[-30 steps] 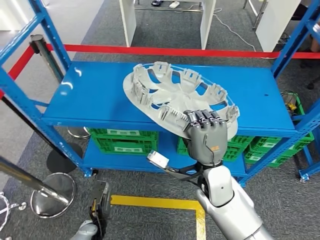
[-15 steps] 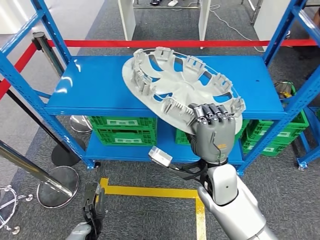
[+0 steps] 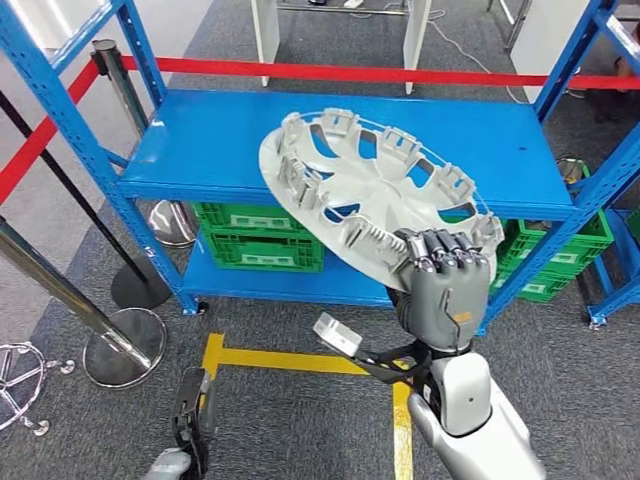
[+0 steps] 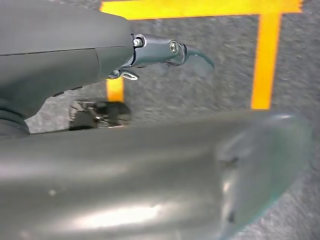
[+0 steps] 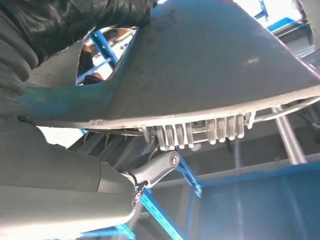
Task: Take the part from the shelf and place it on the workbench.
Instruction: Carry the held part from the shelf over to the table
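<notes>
Clearly the carrying step is in hand: the right hand [image 3: 441, 290] grips the large pale grey plastic wheel cover [image 3: 362, 190] by its near rim, fingers [image 3: 438, 250] curled over the edge, and holds it tilted in the air in front of the blue metal shelf [image 3: 211, 150], its far side higher than the held side. The wheel cover appears to be clear of the shelf's top board rather than resting on it, so I judge the pick done and the placing not yet begun. Only part of a white desk is visible from the head camera, beyond the shelf, so the next move probably calls for turning the body away from the shelf toward the desk while keeping the wide disc from knocking the blue uprights.

The left hand [image 3: 192, 415] hangs low near the grey carpet and the yellow floor tape [image 3: 302, 358]; whether its fingers are apart or curled I cannot tell.

The wheel cover is a broad round disc with curved spoke-like openings and a ring of ribbed clips standing along its rim, hollow side up. From the right wrist camera its smooth outer face [image 5: 211, 65] looks plain grey. Held at one edge only, it likely wants to sag or swing.
</notes>
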Action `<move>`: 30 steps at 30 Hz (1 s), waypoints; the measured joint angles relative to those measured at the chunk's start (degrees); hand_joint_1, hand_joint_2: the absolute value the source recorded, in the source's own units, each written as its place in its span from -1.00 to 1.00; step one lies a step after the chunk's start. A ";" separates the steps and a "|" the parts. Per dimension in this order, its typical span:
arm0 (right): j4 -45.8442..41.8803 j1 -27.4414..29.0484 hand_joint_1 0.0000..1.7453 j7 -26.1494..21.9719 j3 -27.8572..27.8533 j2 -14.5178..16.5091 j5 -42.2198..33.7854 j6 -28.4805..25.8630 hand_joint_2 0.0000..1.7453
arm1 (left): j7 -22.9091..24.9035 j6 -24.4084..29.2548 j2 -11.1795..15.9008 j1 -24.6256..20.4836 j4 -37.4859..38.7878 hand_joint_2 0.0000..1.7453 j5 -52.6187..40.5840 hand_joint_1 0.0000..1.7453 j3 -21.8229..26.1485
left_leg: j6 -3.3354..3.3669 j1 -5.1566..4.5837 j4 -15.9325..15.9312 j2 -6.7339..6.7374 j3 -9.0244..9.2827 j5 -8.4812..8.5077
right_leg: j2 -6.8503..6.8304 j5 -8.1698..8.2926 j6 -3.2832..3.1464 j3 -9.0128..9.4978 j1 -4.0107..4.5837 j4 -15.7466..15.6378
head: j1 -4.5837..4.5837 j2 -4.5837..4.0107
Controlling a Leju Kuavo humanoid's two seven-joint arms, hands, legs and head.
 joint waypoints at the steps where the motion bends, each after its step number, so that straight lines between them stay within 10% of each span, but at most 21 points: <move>1: -0.41 0.58 1.00 -0.28 -0.54 -0.05 0.00 0.00 1.00 | 0.07 0.03 -0.04 0.17 0.02 -1.00 0.04 -1.00 0.01 | 0.21 -0.04 0.02 0.00 -0.88 0.63 | -0.01 -2.89 0.11 -0.86 0.02 3.46 | 0.17 0.00; 5: -1.26 1.90 1.00 -1.15 -1.66 -0.11 0.00 0.01 1.00 | 0.25 0.03 -0.11 0.55 0.06 -1.00 0.17 -1.00 0.01 | 0.23 -0.23 0.17 0.01 -3.44 2.50 | -0.01 -5.71 0.28 -1.61 0.03 12.06 | 0.35 -0.01; 14: -1.43 2.17 1.00 -1.46 -1.96 -0.11 0.00 0.01 1.00 | 0.37 0.04 -0.12 0.60 0.08 -1.00 0.20 -1.00 0.01 | 0.18 -0.24 0.19 0.02 -3.94 2.87 | -0.02 -4.47 0.28 -0.81 0.03 11.91 | 0.32 -0.01; 18: -2.14 2.99 1.00 -3.05 -3.66 -0.11 0.00 0.01 1.00 | 1.16 0.95 -0.08 0.65 0.22 -1.00 0.18 -1.00 0.03 | -0.42 -0.29 0.40 -0.01 -6.16 5.00 | 0.10 -0.51 0.00 7.15 0.09 1.84 | 0.39 -0.01; 20: -2.42 3.47 1.00 -4.48 -4.97 -0.11 0.00 0.01 1.00 | 1.80 1.77 0.11 0.72 0.42 -1.00 0.18 -1.00 0.02 | -1.85 -0.17 8.64 -0.05 -9.19 0.45 | -0.09 0.13 -1.45 9.92 0.05 -5.33 | 0.30 -0.01; 22: -2.28 3.67 1.00 -5.23 -5.54 -0.10 0.00 0.01 1.00 | 2.16 2.18 0.28 0.77 0.54 -1.00 0.36 -1.00 0.03 | -2.87 0.03 17.36 -0.06 -10.56 -4.54 | -0.44 1.30 -2.70 8.31 -0.03 -6.48 | 0.17 -0.01; 27: -1.95 3.17 1.00 -5.11 -5.05 0.03 0.00 0.01 1.00 | 2.22 2.07 0.38 0.50 0.56 -1.00 0.63 -1.00 0.03 | -1.62 -0.30 3.89 -0.14 -0.66 -1.07 | -0.52 2.11 -2.10 5.87 0.18 -4.91 | 0.20 0.00; 30: -1.66 2.50 1.00 -4.71 -4.75 0.11 0.00 0.01 1.00 | 2.18 1.86 0.47 0.48 0.65 -1.00 0.74 -1.00 0.05 | -0.96 -0.56 1.59 -0.15 -0.30 -0.56 | -0.54 3.24 -0.96 4.87 -0.01 -4.90 | 0.15 -0.01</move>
